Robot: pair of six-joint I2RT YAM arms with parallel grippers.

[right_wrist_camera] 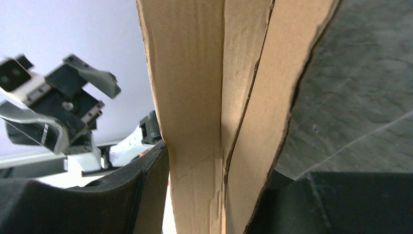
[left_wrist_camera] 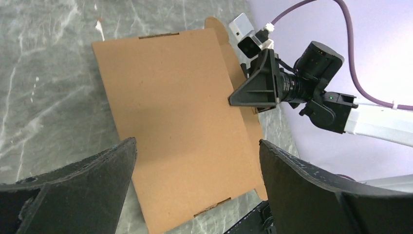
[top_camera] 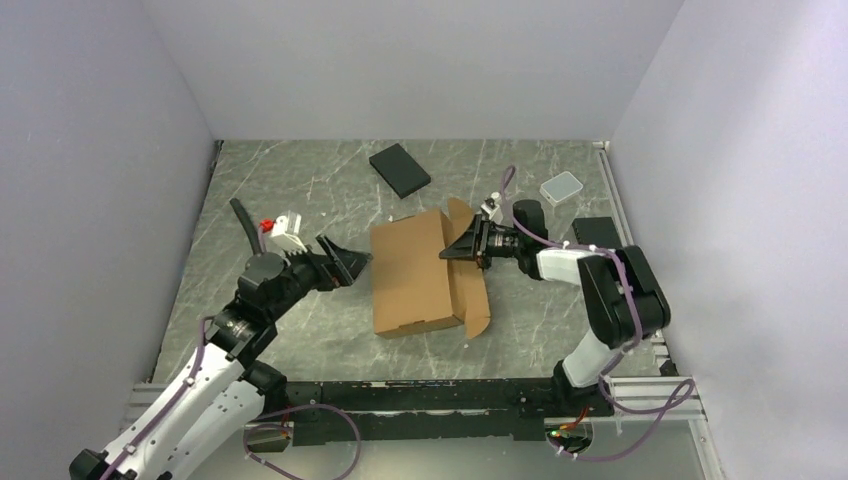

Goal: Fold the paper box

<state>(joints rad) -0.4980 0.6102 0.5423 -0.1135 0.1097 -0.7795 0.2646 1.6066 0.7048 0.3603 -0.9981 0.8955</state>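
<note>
Lying at the middle of the grey marbled desk (top_camera: 300, 190), the paper box (top_camera: 415, 280) is plain matte brown cardboard, its right flaps raised. The right gripper (top_camera: 450, 252) has its jaws pinched on those flaps; only the right wrist view shows their layered, creased edges between black fingers (right_wrist_camera: 146, 195). The left gripper (top_camera: 350, 262) sits just left of the box, jaws spread wide, holding nothing. A flat black slab (top_camera: 400, 170) lies farther back.

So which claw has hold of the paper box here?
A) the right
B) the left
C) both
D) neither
A: the right claw pinches the right-side flaps of the paper box, with cardboard filling its grip in the right wrist view. The left claw gapes open, gripping nothing.
</note>
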